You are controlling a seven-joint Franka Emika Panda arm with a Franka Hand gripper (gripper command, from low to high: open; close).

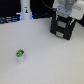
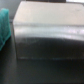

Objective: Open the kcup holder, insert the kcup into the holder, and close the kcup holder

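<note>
1. At about 7 o'clock from the middle of the exterior view, the kcup [image 1: 20, 55] stands upright on the pale table [image 1: 45, 60]: a small white cup with a green top, alone on bare surface and well apart from everything else.

2. At about 11 o'clock, along the far edge of the table, a white bottle-like object [image 1: 25, 11] stands upright against a dark background.

3. At about 2 o'clock, the kcup holder [image 1: 62, 27] sits on the table as a black boxy unit with pale marks on its front. Its drawer looks pushed in; no tray of slots shows.

4. Directly above the holder, at about 1 o'clock, the white arm's gripper [image 1: 64, 15] hangs over the box's top. The picture is too blurred to tell whether its fingers are spread or pressed together, or whether they touch the box.

5. The wrist view is blurred: a grey, shiny box-shaped surface [image 2: 45, 32] fills most of it, with a teal-padded finger [image 2: 4, 27] beside it, at the left edge.
</note>
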